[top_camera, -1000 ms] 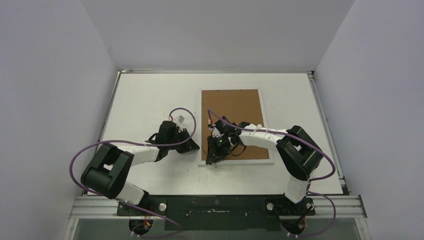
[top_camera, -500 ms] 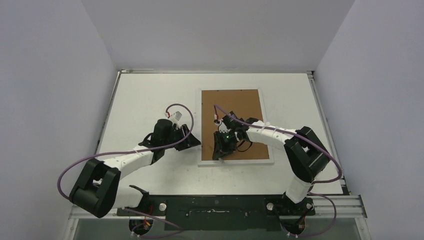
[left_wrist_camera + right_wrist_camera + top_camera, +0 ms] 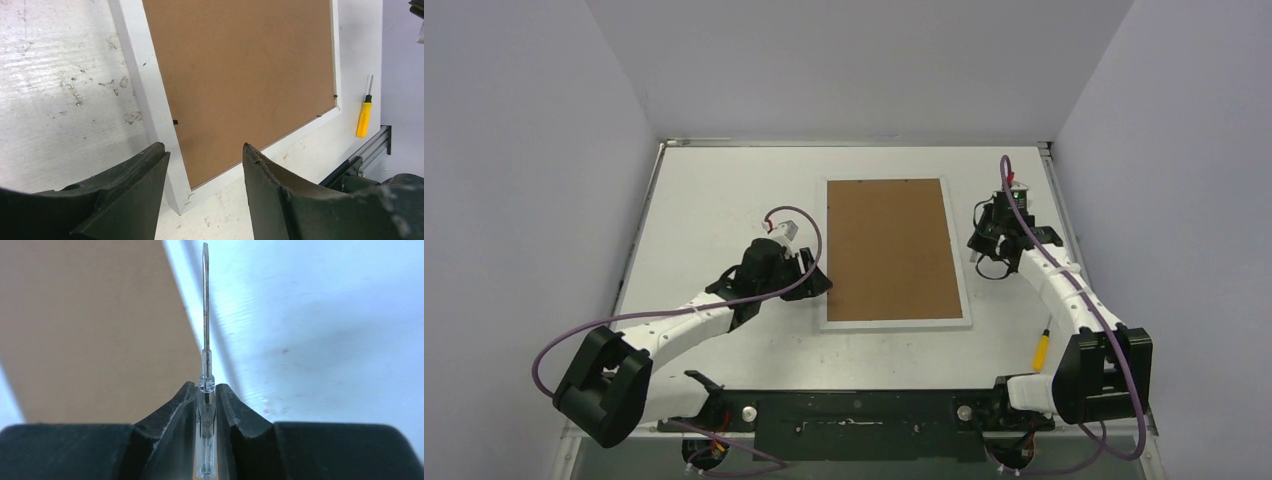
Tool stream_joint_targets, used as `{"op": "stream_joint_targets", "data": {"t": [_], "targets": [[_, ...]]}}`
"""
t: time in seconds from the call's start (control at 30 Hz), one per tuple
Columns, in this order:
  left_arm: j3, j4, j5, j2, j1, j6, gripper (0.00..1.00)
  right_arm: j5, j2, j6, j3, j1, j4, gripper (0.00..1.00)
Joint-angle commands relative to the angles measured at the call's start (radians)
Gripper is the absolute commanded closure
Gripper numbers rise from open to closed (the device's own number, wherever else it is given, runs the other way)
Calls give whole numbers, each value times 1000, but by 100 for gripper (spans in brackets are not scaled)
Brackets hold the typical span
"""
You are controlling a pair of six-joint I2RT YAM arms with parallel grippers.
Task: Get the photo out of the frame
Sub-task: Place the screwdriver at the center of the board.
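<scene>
We see the frame lying flat and face down mid-table, brown back panel facing up, white border showing all round, short ends towards and away from the arm bases.

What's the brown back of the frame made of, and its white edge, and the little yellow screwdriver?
The brown back looks like matte pressed fibreboard: flat, even, grainless. The white edge is smooth, maybe painted wood or plastic; unclear. The yellow screwdriver seems to have a glossy plastic handle and thin metal shaft.
</scene>
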Motion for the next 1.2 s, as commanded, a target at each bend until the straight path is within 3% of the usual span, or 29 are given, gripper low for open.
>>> {"op": "stream_joint_targets", "data": {"t": [0.0,0.2,0.4,0.47,0.5,0.7,0.87,0.93,1.17], "targets": [[60,-25,-92,3,-39,35,45,238,17,-65,-76,-25,82,95],[46,-39,-86,-20,-46,33,45,165,121,-110,-128,-87,162,94],[-2,-27,-71,-71,-48,26,45,139,160,-112,-167,-88,170,82],[-15,-23,-66,-86,-48,27,44,147,155,-112,-175,-88,167,69],[-21,-22,-63,-92,-48,26,44,151,148,-111,-183,-88,169,57],[-54,-23,-46,-121,-42,26,43,185,71,-102,-170,-94,95,37],[-105,18,-23,-166,-36,12,41,400,-89,21,-149,-142,-76,4],[-118,26,-5,-181,-30,7,41,502,-119,116,-140,-163,-156,10],[-132,19,60,-239,-8,16,39,546,-133,334,-160,-306,-324,10]]}}
